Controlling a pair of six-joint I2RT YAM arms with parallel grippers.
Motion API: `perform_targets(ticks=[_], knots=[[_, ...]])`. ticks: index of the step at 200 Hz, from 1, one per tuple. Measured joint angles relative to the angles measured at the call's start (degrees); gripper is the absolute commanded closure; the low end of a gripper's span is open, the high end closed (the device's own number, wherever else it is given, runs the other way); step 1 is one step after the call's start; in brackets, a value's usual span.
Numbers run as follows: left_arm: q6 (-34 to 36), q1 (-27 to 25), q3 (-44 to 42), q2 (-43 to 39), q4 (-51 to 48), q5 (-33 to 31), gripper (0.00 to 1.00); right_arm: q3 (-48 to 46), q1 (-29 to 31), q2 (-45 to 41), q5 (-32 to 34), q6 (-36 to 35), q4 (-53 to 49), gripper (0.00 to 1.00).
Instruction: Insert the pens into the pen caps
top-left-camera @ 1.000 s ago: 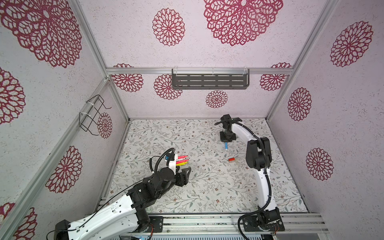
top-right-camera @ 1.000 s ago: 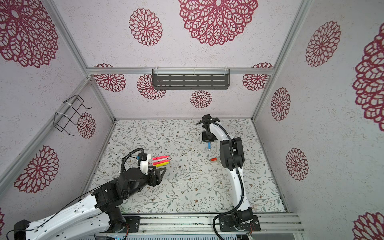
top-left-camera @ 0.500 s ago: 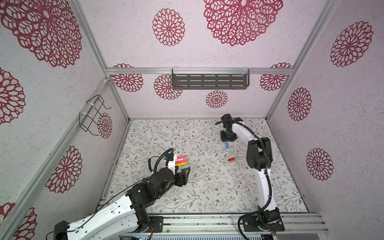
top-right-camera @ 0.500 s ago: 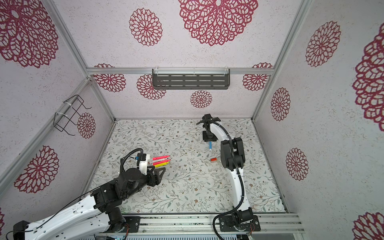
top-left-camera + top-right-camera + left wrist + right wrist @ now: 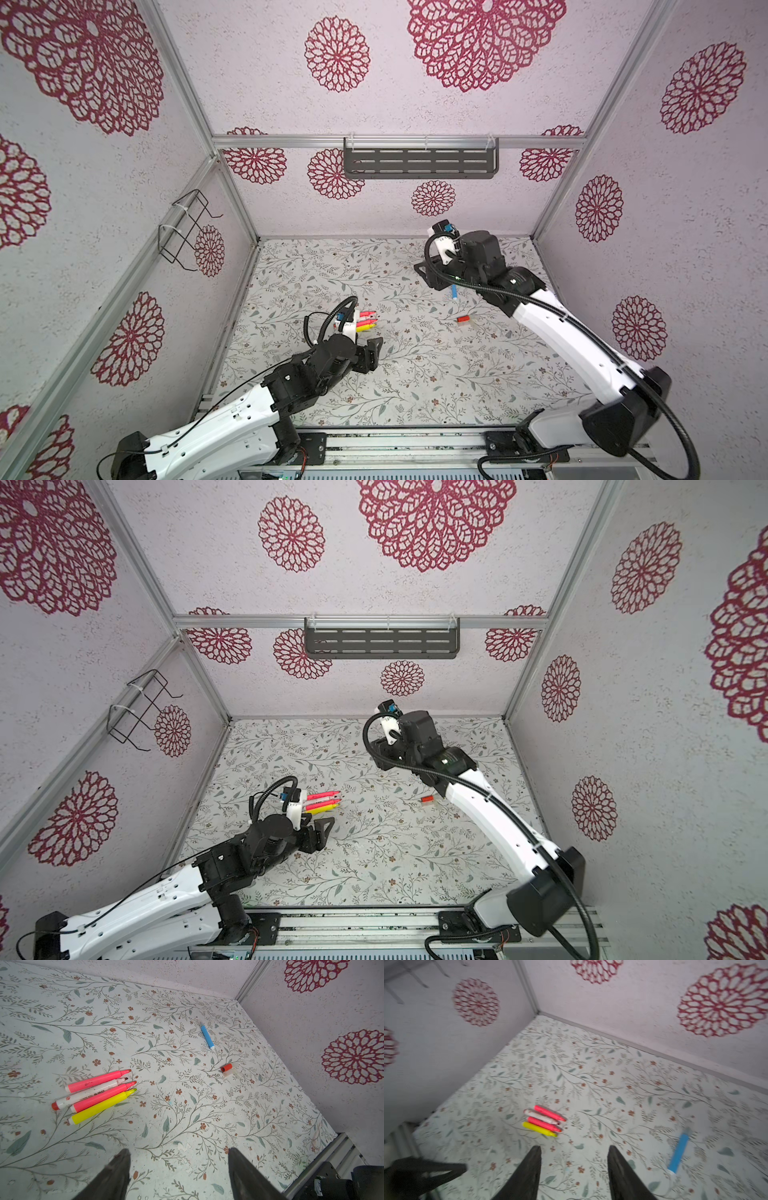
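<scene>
Left tool apart; right tool apart; blue pen loose near red cap.

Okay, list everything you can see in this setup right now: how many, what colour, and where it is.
pink pens: two, bright pink, in the cluster on the table's left side, tips bare
white pen: one, white with a red end, between the pink pens
yellow pen: one, yellow, at the cluster's edge, beside a pink pen
blue pen: one, blue, alone toward the back right
red cap: one, red, right of centre
pale cap: one, translucent, right beside the red cap
table: one, floral print
shelf: one, dark grey, back wall
wire basket: one, black, left wall
left gripper: one, black, open, empty, near the cluster
right gripper: one, black, open, empty, near the blue pen
</scene>
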Motion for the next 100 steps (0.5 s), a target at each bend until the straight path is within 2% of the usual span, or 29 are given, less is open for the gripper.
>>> perform_targets(ticks=[41,66,100], knots=[[0.0,5.8,-0.5,1.6,-0.3,3.4,0.24,-16.3,1.0,-6.8,-11.1,2.4,8.9,0.35],[0.7,14.4,-1.3,1.4,0.5,9.1,0.24,-29.4,2.0,-13.1,-15.1,7.5,15.9,0.34],[1.8,24.8,-3.1,2.7,3.2,16.8,0.26,-42.5,3.7,-20.8,-15.6,14.4,23.5,0.34]])
